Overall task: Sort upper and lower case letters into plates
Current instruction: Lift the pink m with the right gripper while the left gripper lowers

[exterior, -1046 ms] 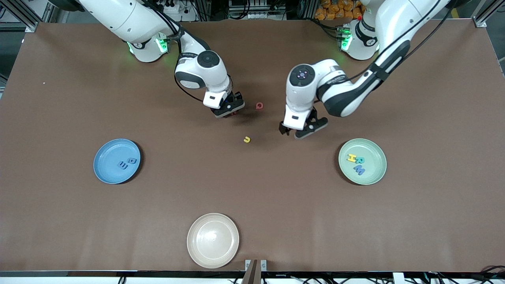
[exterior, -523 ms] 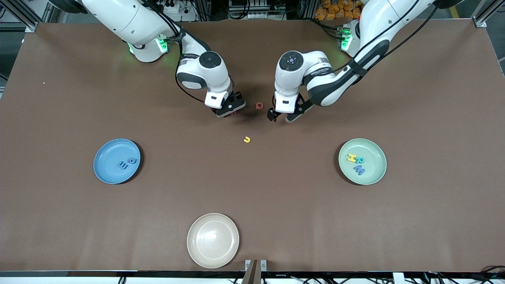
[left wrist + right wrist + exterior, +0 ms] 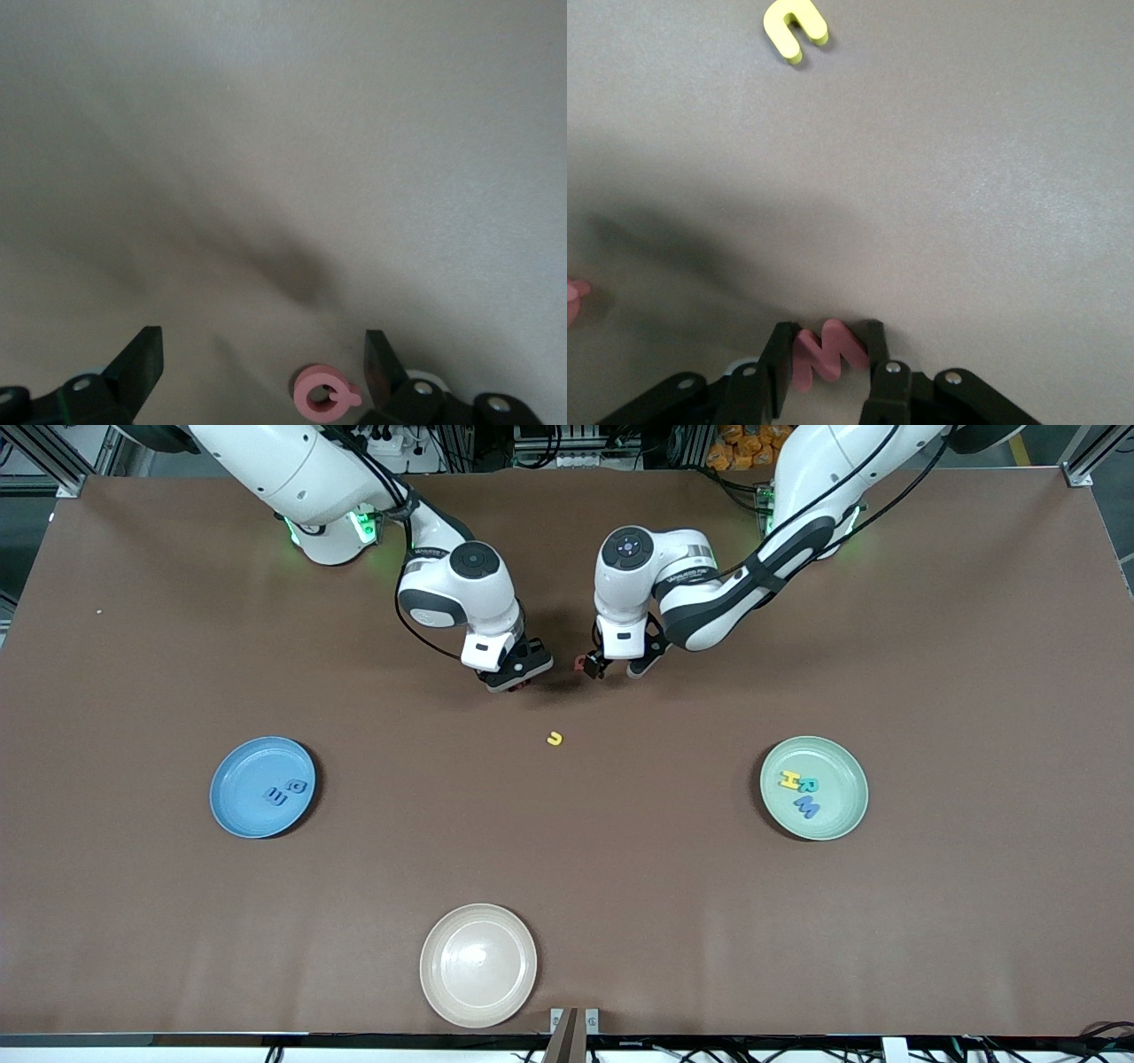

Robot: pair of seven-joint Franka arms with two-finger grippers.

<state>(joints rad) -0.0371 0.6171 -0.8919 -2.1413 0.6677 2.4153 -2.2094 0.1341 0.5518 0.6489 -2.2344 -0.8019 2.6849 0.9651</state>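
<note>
1. Brown cloth covers the desk (image 3: 567, 868), and two white arms reach down over it.
2. The right hand (image 3: 516, 676) is low over the desk, pinching a red zigzag letter (image 3: 829, 351) between its two fingers. From the front you can only see a bit of red under the hand.
3. The left hand (image 3: 613, 669) is also low over the desk, close beside the right hand. Its fingers are spread wide apart.
4. A red round letter (image 3: 324, 395) with a little tail lies flat on the desk between the left hand's fingers. It sits close to one finger (image 3: 379, 359) and well apart from the other. I cannot tell if it touches the close finger.
5. A yellow u-shaped letter (image 3: 555, 738) lies alone on the desk. It is nearer to the front camera than both hands, and no hand touches it.
6. The blue plate (image 3: 232, 779) sits toward the right arm's end of the desk, well apart from the right hand. Two blue letters (image 3: 285, 792) lie in it, side by side.
7. The pale green plate (image 3: 846, 788) sits toward the left arm's end of the desk, well apart from the left hand. Three letters lie in it: a yellow H (image 3: 788, 779), a teal R (image 3: 810, 784) and a blue M (image 3: 807, 807).
8. A cream-white plate (image 3: 478, 965) sits by the desk's edge nearest the front camera, well apart from both hands.
</note>
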